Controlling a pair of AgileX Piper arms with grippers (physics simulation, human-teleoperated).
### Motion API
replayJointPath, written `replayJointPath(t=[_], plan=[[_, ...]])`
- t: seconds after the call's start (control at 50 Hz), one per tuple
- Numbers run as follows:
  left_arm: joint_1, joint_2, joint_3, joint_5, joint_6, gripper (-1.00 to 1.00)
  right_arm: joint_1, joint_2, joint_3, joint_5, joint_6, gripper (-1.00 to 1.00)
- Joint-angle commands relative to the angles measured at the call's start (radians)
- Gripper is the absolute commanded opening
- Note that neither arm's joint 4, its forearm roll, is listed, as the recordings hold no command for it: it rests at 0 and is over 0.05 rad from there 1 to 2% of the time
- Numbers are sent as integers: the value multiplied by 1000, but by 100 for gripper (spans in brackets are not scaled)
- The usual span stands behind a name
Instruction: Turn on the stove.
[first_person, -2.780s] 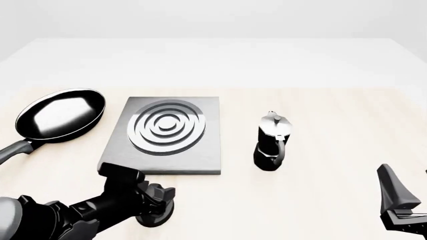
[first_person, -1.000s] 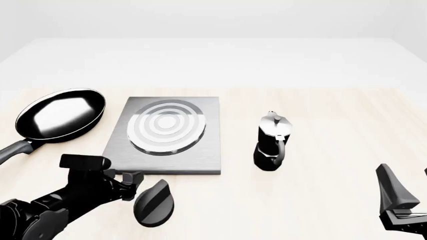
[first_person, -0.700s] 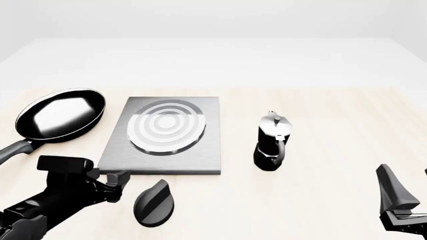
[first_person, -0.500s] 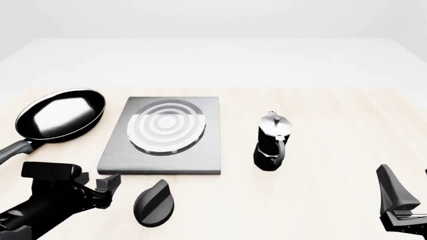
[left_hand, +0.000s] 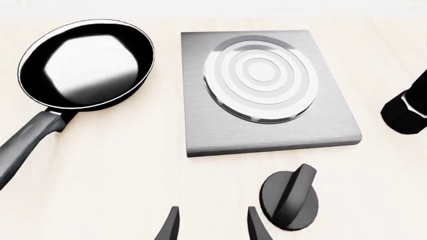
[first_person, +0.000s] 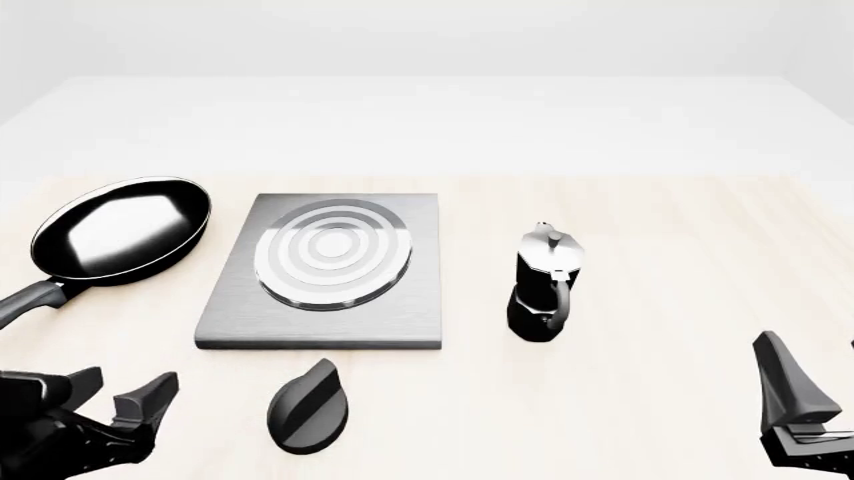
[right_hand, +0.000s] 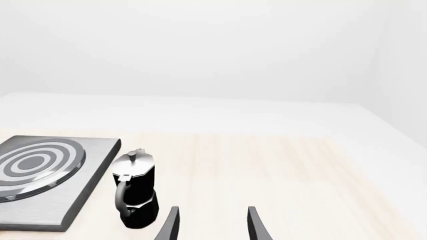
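Note:
The stove is a flat brushed-grey slab with a round burner of pale silver rings; it also shows in the left wrist view and the right wrist view. Its black ridged dial stands on the table just in front of the slab, ridge slanted; the left wrist view shows it too. My left gripper is open and empty at the near left, apart from the dial. My right gripper is open and empty at the near right.
A glossy black frying pan lies left of the stove, handle toward the near left edge. A black-and-silver moka pot stands right of the stove. The light wooden table stretches to the right and far side.
My left gripper has let go of the dial and drawn back to the near left. The dial's ridge stands slanted and the burner rings look paler. The right arm has not moved.

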Motion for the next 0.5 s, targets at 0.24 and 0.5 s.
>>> replayJointPath(t=[0.24,0.5], plan=[[51,-454,-62,422,37,100,2,0,0,4,-5,100],[30,-459,-150,441,13,100,1,-4,0,9,3,100]])
